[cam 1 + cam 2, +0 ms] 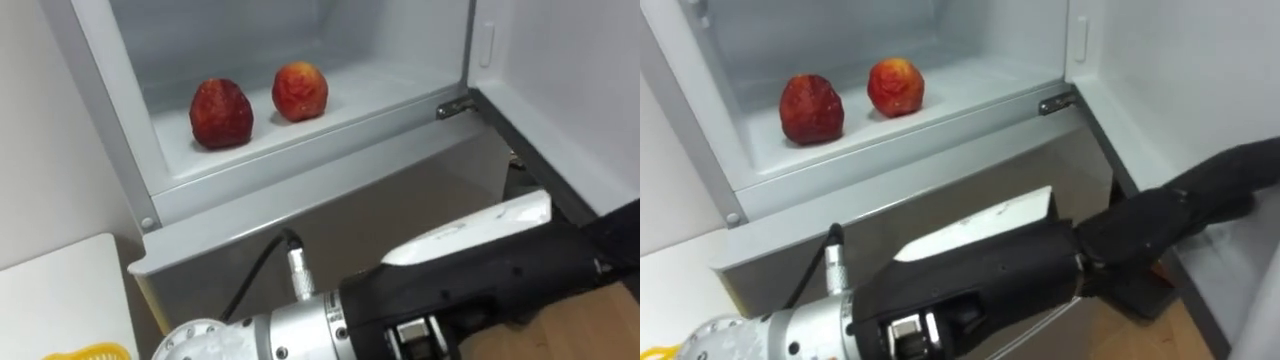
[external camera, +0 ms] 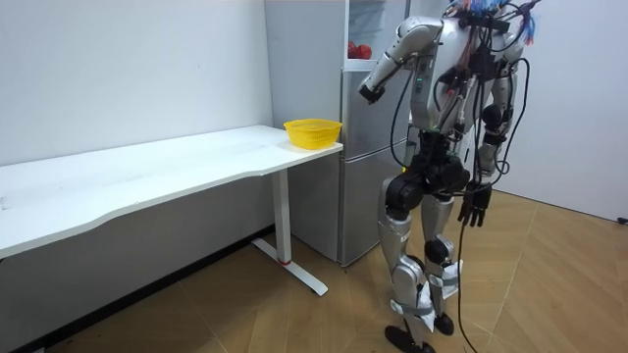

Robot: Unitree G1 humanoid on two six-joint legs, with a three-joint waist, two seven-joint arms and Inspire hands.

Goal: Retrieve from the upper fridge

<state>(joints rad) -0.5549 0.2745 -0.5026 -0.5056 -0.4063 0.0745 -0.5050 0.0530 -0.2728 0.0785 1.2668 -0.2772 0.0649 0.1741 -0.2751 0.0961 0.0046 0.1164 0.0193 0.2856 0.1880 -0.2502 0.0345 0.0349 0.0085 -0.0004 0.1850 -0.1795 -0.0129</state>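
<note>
Reach needs planning first: the left hand [image 1: 980, 262] is below the open upper compartment of the silver-grey fridge [image 1: 300, 185], with its fingers [image 1: 1185, 215] stretched fairly straight towards the door side and holding nothing. The dark red round fruit [image 1: 221, 113] and the orange-red round fruit [image 1: 300, 91] stand close together, not touching, on the white shelf [image 1: 375, 92]. Raise the hand clear over the sill, turn the palm inward, and close round one fruit only. The right hand [image 2: 474, 208] hangs loose and empty by the hip
</note>
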